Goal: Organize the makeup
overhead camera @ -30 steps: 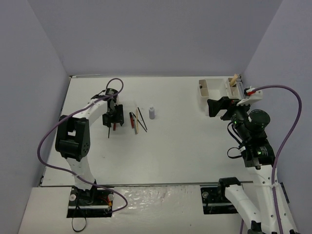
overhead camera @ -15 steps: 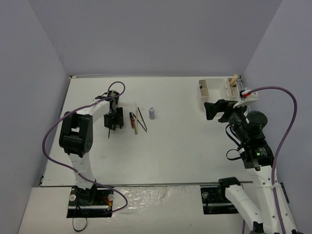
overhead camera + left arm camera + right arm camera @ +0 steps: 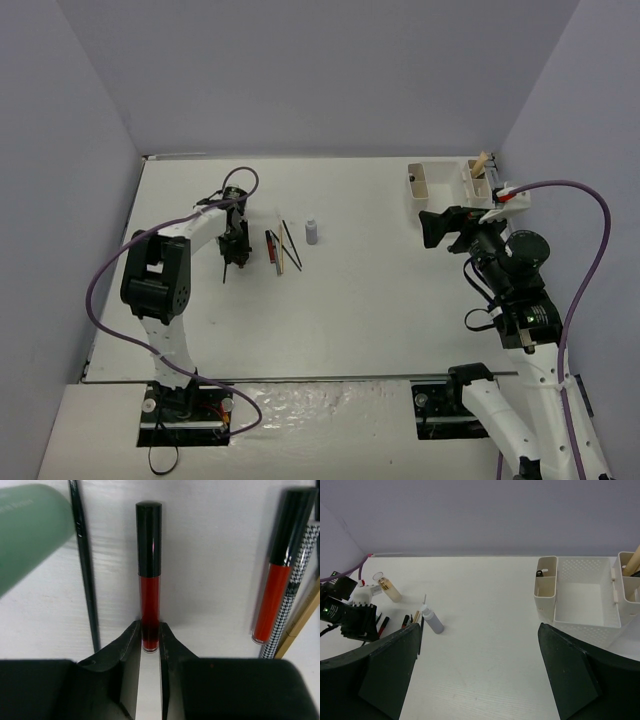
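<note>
A red tube with a black cap [image 3: 149,580] lies on the table, and my left gripper [image 3: 150,637] is shut on its near end, both jaws pressing its sides. Beside it lie a thin black pencil [image 3: 85,570], a green bottle [image 3: 25,530], a second red tube [image 3: 277,580], a checked stick [image 3: 296,592] and a tan stick [image 3: 302,622]. From above, the left gripper [image 3: 235,247] sits left of the makeup cluster [image 3: 278,248] and a grey-purple bottle [image 3: 312,232]. My right gripper [image 3: 480,670] hangs open and empty near the white box [image 3: 585,600]. An amber bottle [image 3: 390,590] lies at the far left.
The white compartmented box [image 3: 450,180] stands at the back right; a tan stick [image 3: 632,562] leans in its right compartment, and a small dark item sits in its left one. Grey walls close the table on three sides.
The left gripper's jaws have closed from wide apart onto the red tube's end. The right gripper has shifted slightly toward the left and stays open.
</note>
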